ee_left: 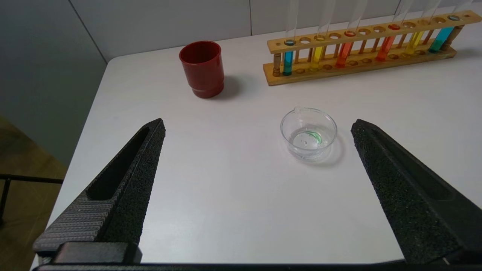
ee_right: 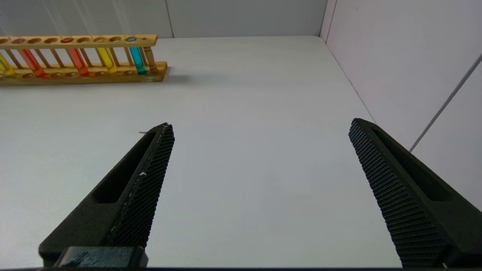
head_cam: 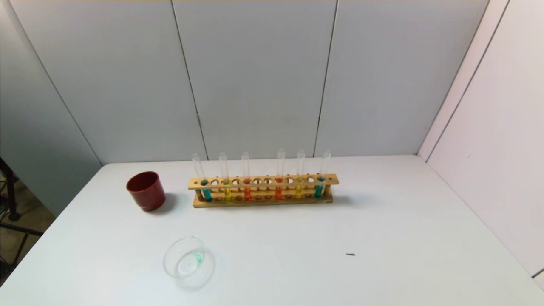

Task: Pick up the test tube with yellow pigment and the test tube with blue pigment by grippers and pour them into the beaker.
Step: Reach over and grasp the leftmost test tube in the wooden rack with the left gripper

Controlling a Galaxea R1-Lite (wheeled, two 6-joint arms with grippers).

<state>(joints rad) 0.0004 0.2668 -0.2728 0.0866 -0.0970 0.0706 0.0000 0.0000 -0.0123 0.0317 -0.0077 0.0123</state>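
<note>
A wooden rack (head_cam: 263, 203) at the table's middle back holds several upright tubes. The test tube with blue pigment (head_cam: 207, 194) stands at the rack's left end, with a second one (head_cam: 318, 190) at the right end. The test tube with yellow pigment (head_cam: 228, 194) is beside the left blue tube, and its twin (head_cam: 298, 191) is beside the right one. The clear beaker (head_cam: 188, 261) stands front left. My left gripper (ee_left: 258, 122) hovers open and empty, well short of the beaker (ee_left: 288, 137). My right gripper (ee_right: 260, 122) is open over bare table, well short of the rack (ee_right: 75, 77).
A dark red cup (head_cam: 145, 191) stands left of the rack. Two tubes with orange-red liquid (head_cam: 247, 193) fill the rack's middle. A small dark speck (head_cam: 349, 254) lies front right. Wall panels close the back and right; the table's left edge drops to the floor.
</note>
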